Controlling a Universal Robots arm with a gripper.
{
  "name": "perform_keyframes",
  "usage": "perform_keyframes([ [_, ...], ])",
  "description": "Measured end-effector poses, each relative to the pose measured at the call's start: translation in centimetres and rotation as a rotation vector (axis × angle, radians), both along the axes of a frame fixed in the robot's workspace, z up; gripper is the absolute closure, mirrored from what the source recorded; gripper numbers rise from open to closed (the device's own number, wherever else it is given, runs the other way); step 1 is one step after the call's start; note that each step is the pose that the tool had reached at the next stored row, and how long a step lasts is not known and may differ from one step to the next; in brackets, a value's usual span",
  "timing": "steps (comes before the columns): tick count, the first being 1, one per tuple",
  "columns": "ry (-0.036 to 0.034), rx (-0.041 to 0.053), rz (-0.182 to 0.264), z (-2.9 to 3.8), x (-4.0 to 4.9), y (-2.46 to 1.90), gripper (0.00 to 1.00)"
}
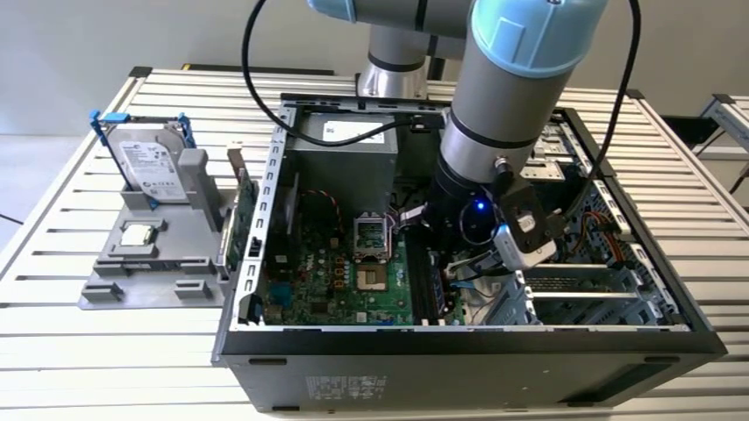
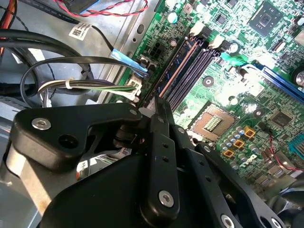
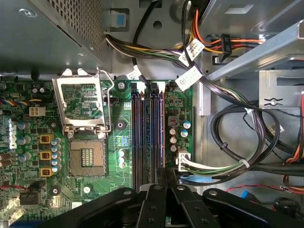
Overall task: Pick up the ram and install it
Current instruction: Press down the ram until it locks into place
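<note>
Gripper (image 3: 163, 178) sits low inside the PC case (image 1: 468, 346), jaws closed edge-on over the ram (image 2: 176, 64), which lies in the outer DIMM slot at mid-frame. Risk, as I judge it: uneven push leaves one end unlatched, or nearby cable bundle (image 3: 228, 156) snags.

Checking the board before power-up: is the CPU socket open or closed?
Open: its load plate is swung back, and the CPU socket shows bare contacts, no processor seated.
</note>
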State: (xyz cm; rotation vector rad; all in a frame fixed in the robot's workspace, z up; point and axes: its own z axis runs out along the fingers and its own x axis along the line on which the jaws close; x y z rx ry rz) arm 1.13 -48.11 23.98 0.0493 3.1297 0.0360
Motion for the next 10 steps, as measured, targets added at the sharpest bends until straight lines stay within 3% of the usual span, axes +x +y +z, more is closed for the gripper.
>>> perform_keyframes([
  [4, 0.0000, -0.0002, 0.010, 0.01, 0.00, 0.00, 1.00],
  [10, 0.0001, -0.0002, 0.101, -0.02, -0.03, 0.04, 1.00],
])
